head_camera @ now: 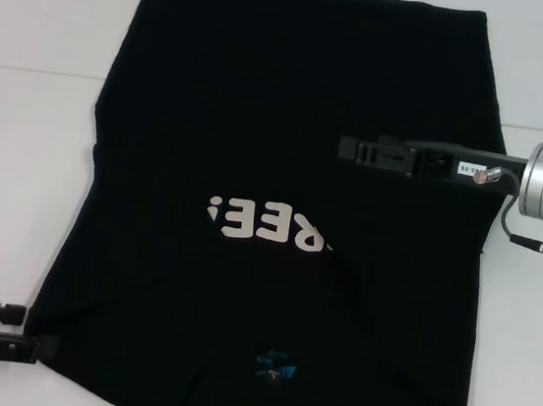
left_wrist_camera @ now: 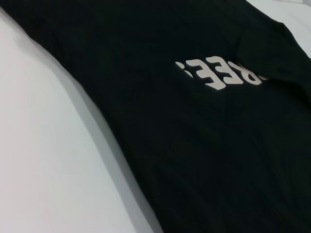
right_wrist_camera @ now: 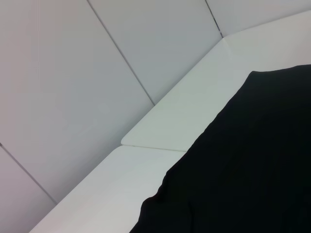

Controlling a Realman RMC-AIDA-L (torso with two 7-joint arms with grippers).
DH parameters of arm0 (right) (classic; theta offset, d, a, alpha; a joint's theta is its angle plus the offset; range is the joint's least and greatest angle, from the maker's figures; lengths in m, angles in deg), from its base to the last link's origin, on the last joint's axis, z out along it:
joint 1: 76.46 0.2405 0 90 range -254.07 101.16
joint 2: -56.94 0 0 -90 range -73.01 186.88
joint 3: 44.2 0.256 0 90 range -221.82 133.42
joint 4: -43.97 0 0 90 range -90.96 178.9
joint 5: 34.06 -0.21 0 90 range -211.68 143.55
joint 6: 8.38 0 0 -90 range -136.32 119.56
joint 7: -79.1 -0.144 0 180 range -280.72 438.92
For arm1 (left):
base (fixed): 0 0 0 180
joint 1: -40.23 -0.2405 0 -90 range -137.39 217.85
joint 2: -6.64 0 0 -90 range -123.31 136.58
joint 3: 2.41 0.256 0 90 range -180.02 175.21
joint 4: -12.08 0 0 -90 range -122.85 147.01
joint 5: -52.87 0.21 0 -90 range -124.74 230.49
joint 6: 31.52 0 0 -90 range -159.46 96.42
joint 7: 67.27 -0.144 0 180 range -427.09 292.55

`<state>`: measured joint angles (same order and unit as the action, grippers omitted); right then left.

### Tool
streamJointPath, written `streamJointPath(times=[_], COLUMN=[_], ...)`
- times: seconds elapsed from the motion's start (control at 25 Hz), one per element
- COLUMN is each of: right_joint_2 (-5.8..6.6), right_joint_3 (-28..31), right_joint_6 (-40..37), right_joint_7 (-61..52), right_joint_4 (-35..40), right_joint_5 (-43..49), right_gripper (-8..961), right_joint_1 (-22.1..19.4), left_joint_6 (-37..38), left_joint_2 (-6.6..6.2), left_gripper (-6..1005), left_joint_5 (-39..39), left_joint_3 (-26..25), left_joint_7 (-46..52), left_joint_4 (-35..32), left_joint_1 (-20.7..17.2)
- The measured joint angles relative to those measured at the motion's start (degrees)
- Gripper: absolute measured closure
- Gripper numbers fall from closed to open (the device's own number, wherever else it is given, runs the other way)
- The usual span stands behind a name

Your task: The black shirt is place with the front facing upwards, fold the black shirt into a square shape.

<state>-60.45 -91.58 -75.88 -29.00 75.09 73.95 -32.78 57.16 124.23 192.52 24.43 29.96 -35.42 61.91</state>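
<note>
The black shirt lies spread on the white table, front up. Its pale lettering is partly covered on the right by a fold of fabric. The small blue neck label is at the near edge. My right gripper reaches in from the right, over the shirt's right half and beyond the lettering. My left gripper is low at the shirt's near left corner, open, one finger touching the fabric edge. The shirt fills most of the left wrist view, with the lettering showing. It also shows in the right wrist view.
The white table extends bare to the left of the shirt and as a strip on the right. In the right wrist view, the table's far edge meets a grey panelled wall.
</note>
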Motion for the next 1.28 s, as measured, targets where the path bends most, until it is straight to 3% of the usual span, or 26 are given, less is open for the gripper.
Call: streamJointPath(times=[0.4,1.04,1.28], right_joint_2=[0.02,0.27,0.94], right_joint_3=[0.5,0.6,0.4], right_joint_6=[-0.2,-1.1,-1.1], right_joint_7=[0.0,0.0,-0.8], right_joint_4=[0.0,0.0,0.0], right_joint_5=[0.0,0.0,0.3], right_gripper=[13,12,12], right_joint_1=[-0.1,-0.8,-0.9], left_joint_6=[-0.5,1.2,2.1], left_joint_2=[0.15,0.87,1.06], left_gripper=[158,820,925], left_joint_5=[2.8,2.8,1.9], left_joint_3=[0.0,-0.9,-1.0], left_joint_7=[0.1,0.3,0.3], left_joint_4=[0.0,-1.9,-2.5], left_joint_1=[1.4,1.7,2.0])
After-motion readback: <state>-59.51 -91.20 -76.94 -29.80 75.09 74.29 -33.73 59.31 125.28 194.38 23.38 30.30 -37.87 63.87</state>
